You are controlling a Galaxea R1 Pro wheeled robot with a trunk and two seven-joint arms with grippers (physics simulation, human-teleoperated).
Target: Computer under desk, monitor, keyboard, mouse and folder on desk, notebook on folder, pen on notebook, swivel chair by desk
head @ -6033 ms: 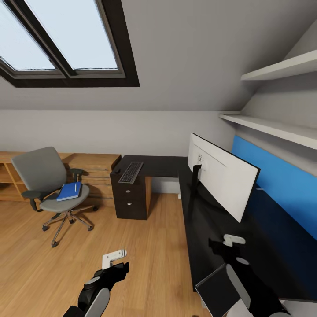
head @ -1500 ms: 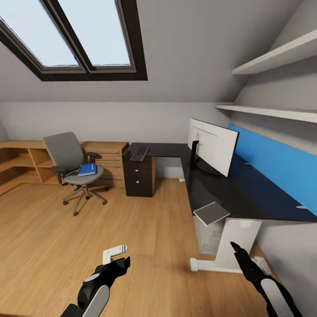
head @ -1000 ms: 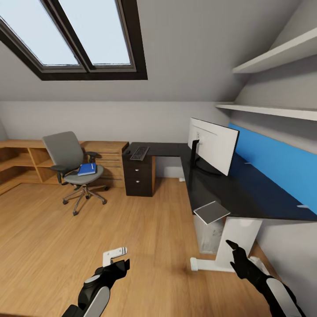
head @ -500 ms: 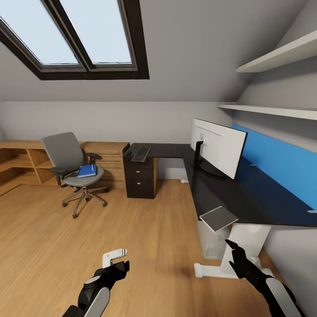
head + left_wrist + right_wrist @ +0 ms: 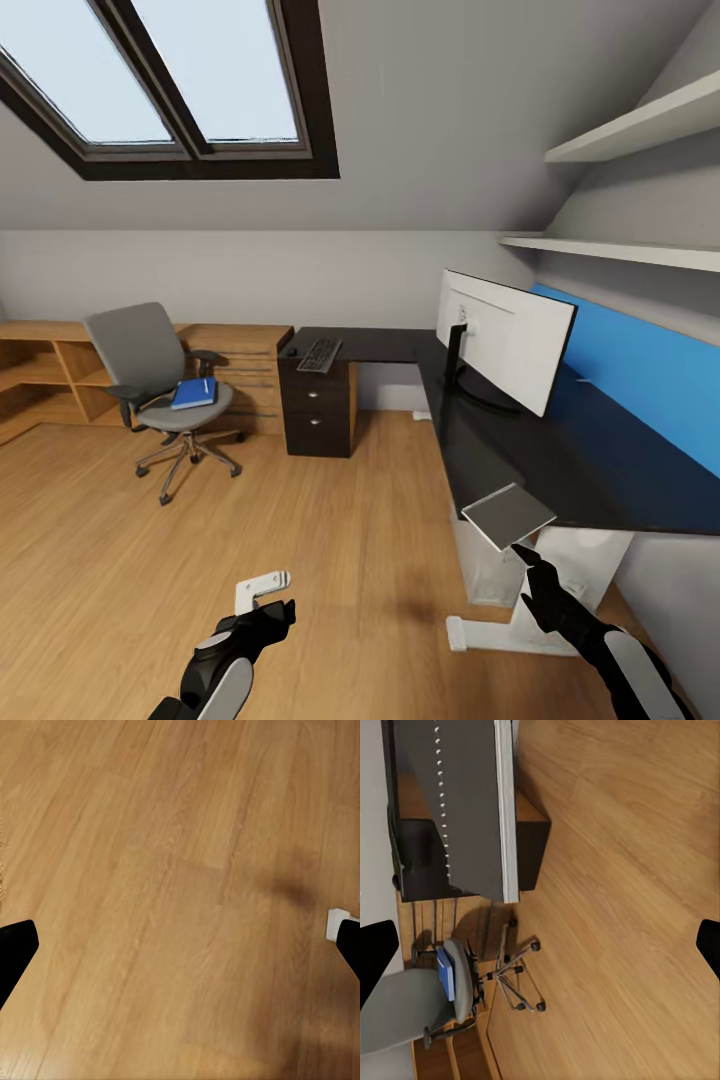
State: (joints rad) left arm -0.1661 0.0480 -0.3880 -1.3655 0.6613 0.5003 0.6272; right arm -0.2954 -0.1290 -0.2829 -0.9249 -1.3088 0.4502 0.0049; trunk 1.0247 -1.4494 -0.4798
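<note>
The glossy black desk (image 5: 560, 455) carries the wide monitor (image 5: 505, 338), the keyboard (image 5: 320, 354) and the small black mouse (image 5: 292, 351) over its drawer unit. A thin grey notebook (image 5: 508, 515) overhangs the desk's near edge, and the pale computer (image 5: 483, 572) stands under it. The grey swivel chair (image 5: 150, 372) is off to the left, apart from the desk, with the blue folder (image 5: 193, 393) and the white pen (image 5: 205, 385) on its seat. My right gripper (image 5: 530, 572) is open just below the notebook (image 5: 465, 802). My left gripper (image 5: 278, 612) is open over bare floor.
A light wooden dresser and low shelving (image 5: 240, 365) line the far wall behind the chair. Two white wall shelves (image 5: 620, 250) and a blue panel (image 5: 640, 365) run above the desk. The desk's white leg and foot (image 5: 530, 632) stand close to my right arm.
The whole view has shifted as the robot moved, bringing the desk's near corner closer. My right gripper has come to just under the notebook's overhanging edge. The left arm is unchanged.
</note>
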